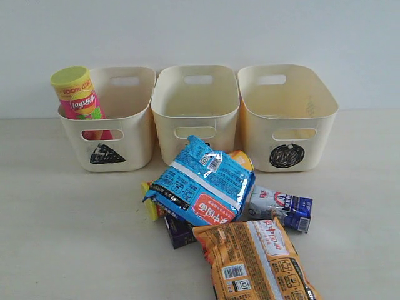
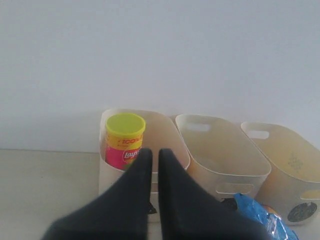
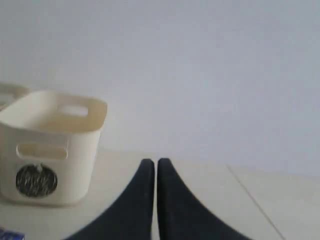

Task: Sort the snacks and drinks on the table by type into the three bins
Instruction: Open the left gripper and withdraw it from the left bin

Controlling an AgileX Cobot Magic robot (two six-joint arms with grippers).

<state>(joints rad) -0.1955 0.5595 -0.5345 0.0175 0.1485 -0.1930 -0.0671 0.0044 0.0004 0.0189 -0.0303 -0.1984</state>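
Three cream bins stand in a row: the triangle-marked left bin (image 1: 134, 134), the middle bin (image 1: 195, 114) and the circle-marked right bin (image 1: 256, 134). A pink and yellow Lay's tube (image 1: 78, 94) stands in the left bin. In front lie a blue packet (image 1: 200, 181), an orange packet (image 1: 256, 259), a white-and-blue carton (image 1: 281, 206), a purple box (image 1: 178, 230) and a second tube's yellow lid (image 1: 150, 206) under the blue packet. My left gripper (image 2: 151, 152) is shut and empty, facing the left bin (image 2: 172, 130). My right gripper (image 3: 156, 162) is shut and empty beside the circle bin (image 3: 55, 150). Neither shows in the exterior view.
The pale table (image 1: 50, 219) runs back to a plain white wall (image 1: 200, 31) right behind the bins. The blue packet hides the middle bin's mark. An orange edge (image 1: 242, 159) peeks out behind that packet.
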